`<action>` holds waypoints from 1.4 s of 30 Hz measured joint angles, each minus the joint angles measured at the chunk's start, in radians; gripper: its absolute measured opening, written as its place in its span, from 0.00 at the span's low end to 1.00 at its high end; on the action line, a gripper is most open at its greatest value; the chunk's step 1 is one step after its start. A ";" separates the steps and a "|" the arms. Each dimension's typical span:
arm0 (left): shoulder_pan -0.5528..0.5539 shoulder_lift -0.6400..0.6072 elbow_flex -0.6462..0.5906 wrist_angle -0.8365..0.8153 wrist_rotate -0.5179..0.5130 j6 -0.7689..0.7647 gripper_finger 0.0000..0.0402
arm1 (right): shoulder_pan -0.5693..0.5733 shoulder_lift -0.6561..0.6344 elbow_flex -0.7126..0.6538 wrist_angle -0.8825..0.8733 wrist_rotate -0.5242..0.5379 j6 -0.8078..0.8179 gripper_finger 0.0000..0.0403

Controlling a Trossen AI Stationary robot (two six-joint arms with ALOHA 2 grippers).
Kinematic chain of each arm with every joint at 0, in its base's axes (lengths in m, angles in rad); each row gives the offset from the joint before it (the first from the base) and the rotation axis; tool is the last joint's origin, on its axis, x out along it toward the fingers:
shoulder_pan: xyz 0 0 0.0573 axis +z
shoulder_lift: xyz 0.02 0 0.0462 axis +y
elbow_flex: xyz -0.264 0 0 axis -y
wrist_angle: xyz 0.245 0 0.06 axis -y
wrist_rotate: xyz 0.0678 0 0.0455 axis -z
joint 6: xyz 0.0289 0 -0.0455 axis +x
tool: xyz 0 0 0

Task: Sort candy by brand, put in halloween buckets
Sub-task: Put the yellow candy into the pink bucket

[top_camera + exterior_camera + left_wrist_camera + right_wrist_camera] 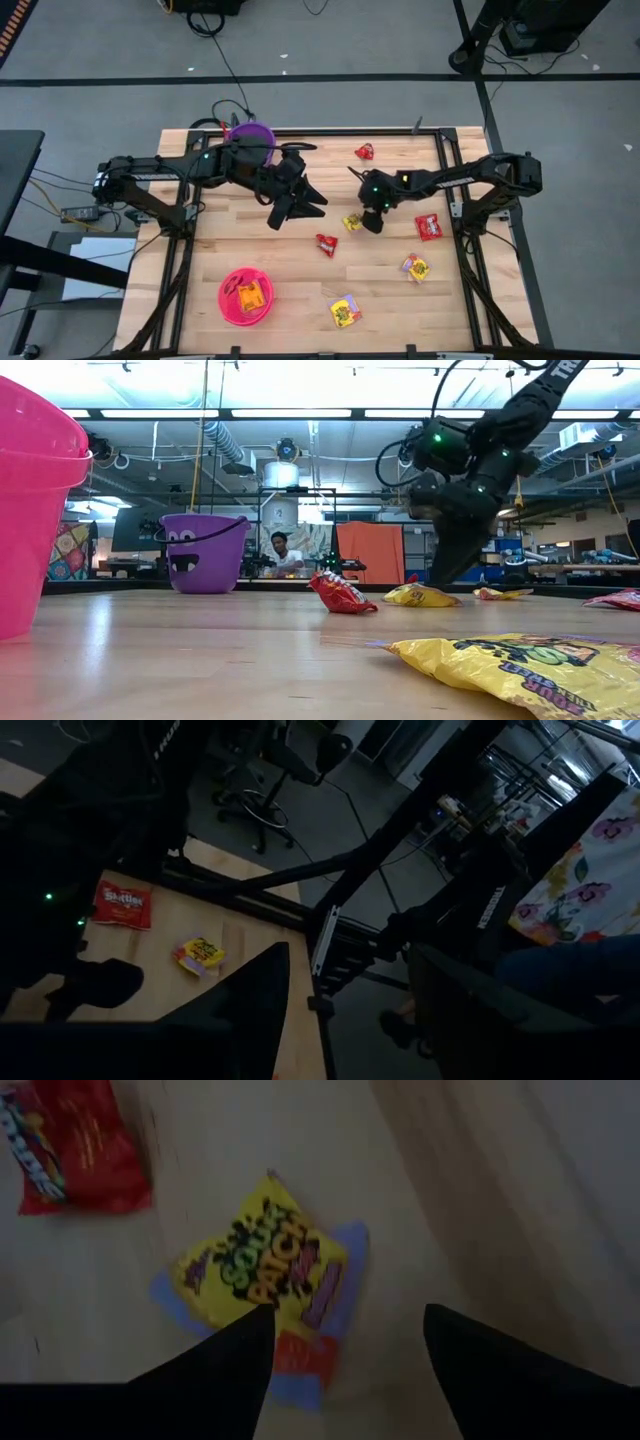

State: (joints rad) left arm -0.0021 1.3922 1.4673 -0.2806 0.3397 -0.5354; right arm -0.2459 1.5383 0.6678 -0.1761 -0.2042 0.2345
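Candy: yellow packet (265, 1275) just under open right claw (345, 1345), light, crinkly, slippery; pinch its middle. Left claw (298, 203) open, nearer purple bucket (250, 135).

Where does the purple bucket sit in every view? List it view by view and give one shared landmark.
High view: purple bucket at the table's far edge, left of centre, partly under the left arm.
Low view: purple bucket left of centre, far back.
Left wrist view: not in it.
Right wrist view: not in it.
Landmark: pink bucket, in both the high and low views.
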 joint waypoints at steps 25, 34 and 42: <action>0.000 0.000 0.000 -0.001 0.006 0.003 0.53 | 0.120 0.000 -0.069 0.123 -0.002 0.210 0.11; 0.000 0.000 0.000 -0.001 0.015 0.005 0.53 | 0.187 0.000 -0.049 0.160 0.066 0.265 0.02; 0.000 0.000 0.000 -0.002 0.015 0.035 0.53 | 0.300 0.000 0.176 0.000 0.223 0.249 0.01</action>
State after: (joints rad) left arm -0.0021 1.3922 1.4673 -0.2821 0.3542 -0.5003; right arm 0.0537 1.5387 0.8442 -0.1762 0.0183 0.4839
